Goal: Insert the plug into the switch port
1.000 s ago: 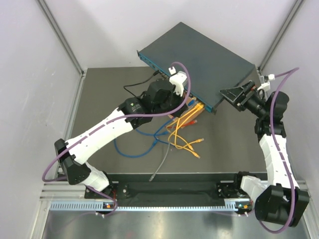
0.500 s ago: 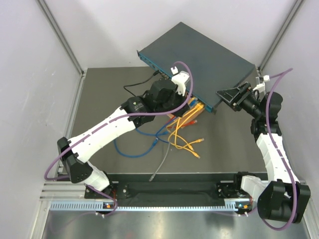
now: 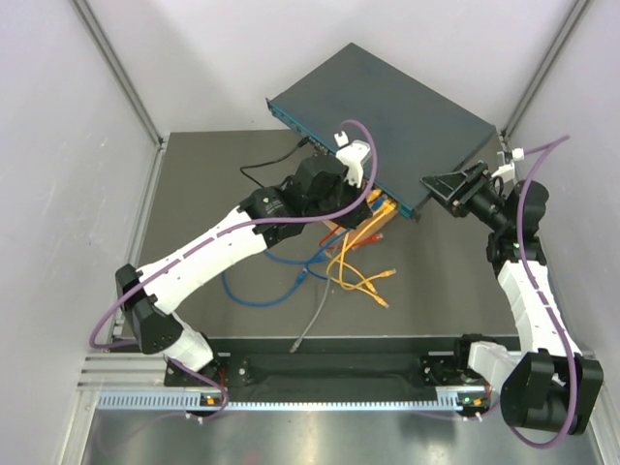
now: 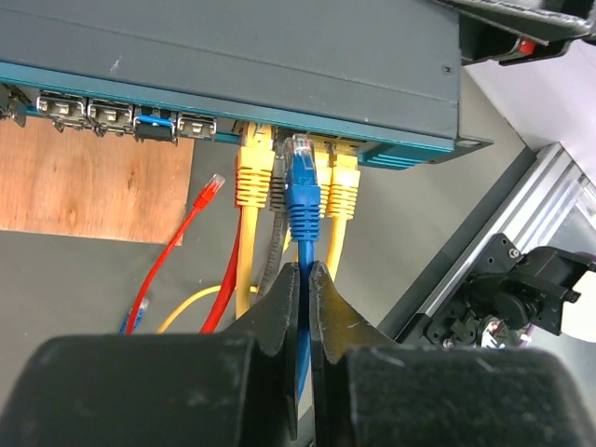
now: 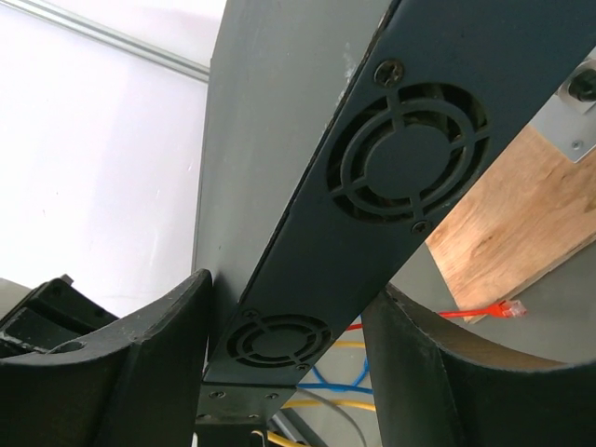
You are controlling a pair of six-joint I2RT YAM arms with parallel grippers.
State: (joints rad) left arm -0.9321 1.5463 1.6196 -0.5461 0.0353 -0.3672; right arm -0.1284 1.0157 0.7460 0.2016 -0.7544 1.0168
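From above, the switch (image 3: 387, 116) sits skewed at the far side of the dark table (image 3: 194, 194), its socket face turned toward the arms. The left gripper (image 3: 358, 194) is at that face, above a tangle of orange-yellow cables (image 3: 360, 266) and a blue cable (image 3: 254, 295). The right gripper (image 3: 438, 184) is at the switch's near right corner.

In the left wrist view, the left gripper (image 4: 303, 279) has its 2 fingers pinched together on the blue cord just behind the blue plug (image 4: 302, 186). The plug's clear tip is at the socket row, between 2 yellow plugs (image 4: 252, 177); whether it is fully seated cannot be told. A loose red plug (image 4: 213, 186) lies over the wooden board (image 4: 84, 186) beneath the switch.

In the right wrist view, the right gripper (image 5: 291, 287) straddles the switch's end face, which has 2 round fan grilles (image 5: 410, 163). 1 finger lies along each broad side. Whether they clamp the switch or only flank it cannot be told.
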